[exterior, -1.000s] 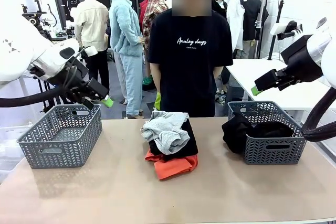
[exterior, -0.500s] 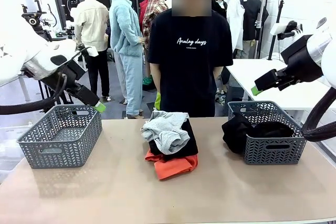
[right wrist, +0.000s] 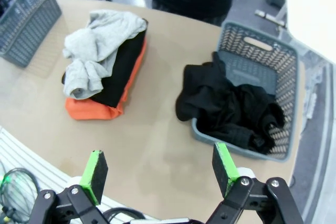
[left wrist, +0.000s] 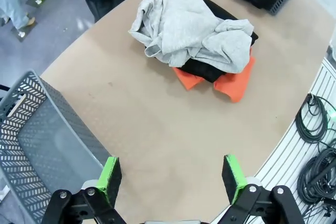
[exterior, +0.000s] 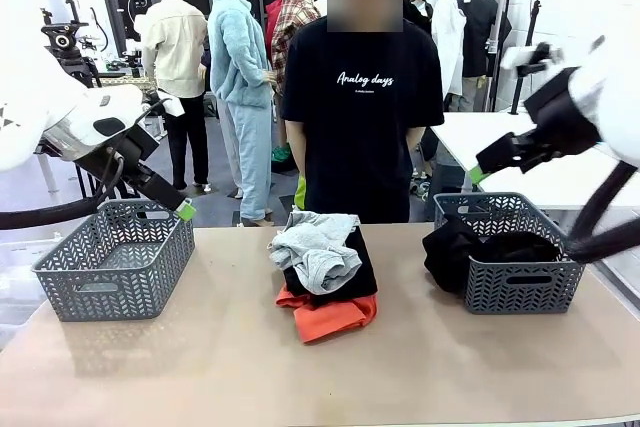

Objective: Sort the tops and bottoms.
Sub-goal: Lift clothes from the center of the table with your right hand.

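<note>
Both arms hung raised off the work. The left gripper [left wrist: 171,178] was above the left basket [exterior: 115,257], its jaws spread wide with nothing between them. The right gripper [right wrist: 160,170] was high over the right basket [exterior: 520,285], likewise wide and unloaded. 1 pile sat mid-tabletop [exterior: 200,367] toward the far edge, in front of the person [exterior: 360,97]. The light grey garment [exterior: 318,247] lay crumpled on top, a folded black garment [exterior: 350,275] under it, and the orange-red garment [exterior: 330,315] at the bottom, its edge poking out on the robot's side. Judgement: with 3 layers stacked, the grey piece had to come off first, being the only 1 reachable from above without dragging the rest. A 2nd black garment [exterior: 465,247] lay in the right basket, spilling over the rim that faced the pile. That basket likely served for bottoms, so the left basket, which showed no cloth, read as the one for tops. Room: bare tabletop lay on both sides between pile and baskets, and the whole near half was bare, so a straight descent looked unobstructed. Risk: the fold hanging over the rim could snag a low pass toward the right basket.
</note>
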Controlling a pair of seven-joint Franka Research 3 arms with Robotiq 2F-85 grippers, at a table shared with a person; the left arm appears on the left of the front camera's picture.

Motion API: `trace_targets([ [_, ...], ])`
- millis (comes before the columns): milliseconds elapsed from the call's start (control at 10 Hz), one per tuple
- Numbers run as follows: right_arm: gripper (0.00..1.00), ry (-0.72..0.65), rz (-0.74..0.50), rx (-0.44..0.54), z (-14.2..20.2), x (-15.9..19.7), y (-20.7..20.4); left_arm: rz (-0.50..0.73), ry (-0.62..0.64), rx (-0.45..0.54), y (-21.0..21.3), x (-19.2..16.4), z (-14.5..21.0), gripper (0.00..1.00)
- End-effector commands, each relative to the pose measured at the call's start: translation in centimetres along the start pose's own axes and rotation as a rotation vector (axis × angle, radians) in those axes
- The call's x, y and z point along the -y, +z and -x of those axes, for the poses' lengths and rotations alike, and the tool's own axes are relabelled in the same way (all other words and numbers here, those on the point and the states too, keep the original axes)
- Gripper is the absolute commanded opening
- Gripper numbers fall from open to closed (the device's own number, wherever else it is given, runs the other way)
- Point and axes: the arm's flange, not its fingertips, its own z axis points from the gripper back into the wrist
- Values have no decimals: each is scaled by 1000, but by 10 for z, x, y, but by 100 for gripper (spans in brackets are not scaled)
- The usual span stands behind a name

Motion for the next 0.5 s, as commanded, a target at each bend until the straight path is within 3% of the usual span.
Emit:
trace_targets([
  [0, 100, 94, -35, -77, -75, -15, -50, 14, -1, -6, 3, -1, -2, 100],
  [200, 100, 137, -76, -116, -122, -26, -107, 14, -1, -6, 3, -1, -2, 100],
  [400, 100, 150, -115, -197, -149, -35, -172, 14, -1, -6, 3, -1, -2, 100],
])
